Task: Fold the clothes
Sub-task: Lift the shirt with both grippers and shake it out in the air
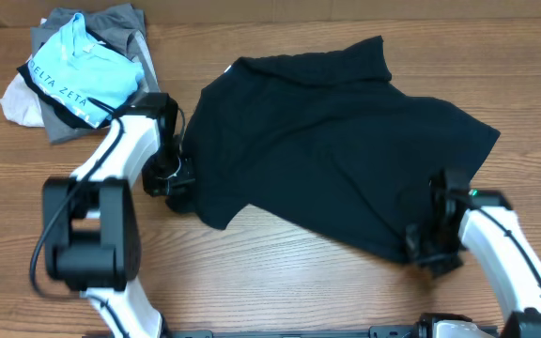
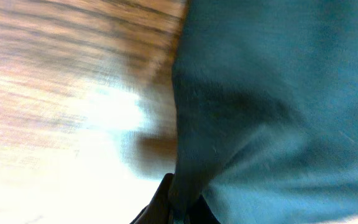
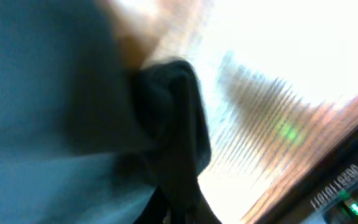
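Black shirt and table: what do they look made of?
The black shirt looks like soft, thin knit fabric, perhaps cotton, matte: it lies in loose wrinkles and bunches in the wrist views. The table looks like wood or wood-look laminate, smooth with some sheen: brown grain lines, bright glare in the wrist views.

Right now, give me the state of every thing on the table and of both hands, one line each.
black T-shirt: spread flat, rumpled, not yet folded.
left hand: shut on the black T-shirt's left edge.
right hand: shut on the black T-shirt's near right edge.
light blue shirt: lying on the pile, lettering up.
grey and white garments: heaped under it, untouched.
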You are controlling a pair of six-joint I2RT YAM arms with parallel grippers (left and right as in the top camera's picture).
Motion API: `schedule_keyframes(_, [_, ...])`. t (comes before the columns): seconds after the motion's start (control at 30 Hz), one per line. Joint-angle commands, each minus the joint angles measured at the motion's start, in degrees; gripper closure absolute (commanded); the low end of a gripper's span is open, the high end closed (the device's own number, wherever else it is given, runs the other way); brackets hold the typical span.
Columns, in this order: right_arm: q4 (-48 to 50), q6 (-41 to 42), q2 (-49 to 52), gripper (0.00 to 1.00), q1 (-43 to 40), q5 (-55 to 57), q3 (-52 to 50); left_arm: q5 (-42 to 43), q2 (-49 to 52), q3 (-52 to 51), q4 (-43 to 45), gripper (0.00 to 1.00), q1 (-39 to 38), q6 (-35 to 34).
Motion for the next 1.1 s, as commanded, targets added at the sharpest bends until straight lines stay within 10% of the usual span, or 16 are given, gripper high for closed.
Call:
schedule_keyframes(0.0, [-4.3, -3.9, -3.3, 0.96, -0.3, 4.5, 12.4, 0.7, -13.5, 0.7, -1.2, 0.96, -1.2, 1.6])
schedule_keyframes(0.3, [-20.9, -16.2, -5.0, 0.96, -0.3, 4.4, 52.3, 2.0, -38.5, 17.0, -12.2, 0.96, -4.2, 0.6])
schedule_keyframes(0.6, [-27.9, -21.7, -4.8, 0.96, -0.3, 0.5, 91.6, 2.1, -43.0, 52.6, -22.5, 0.96, -8.3, -3.2])
schedule_keyframes(1.07, [-25.7, -21.7, 0.7, 0.96, -0.3, -2.0, 101.2, 1.6, -40.2, 65.2, -22.5, 0.96, -8.3, -6.8])
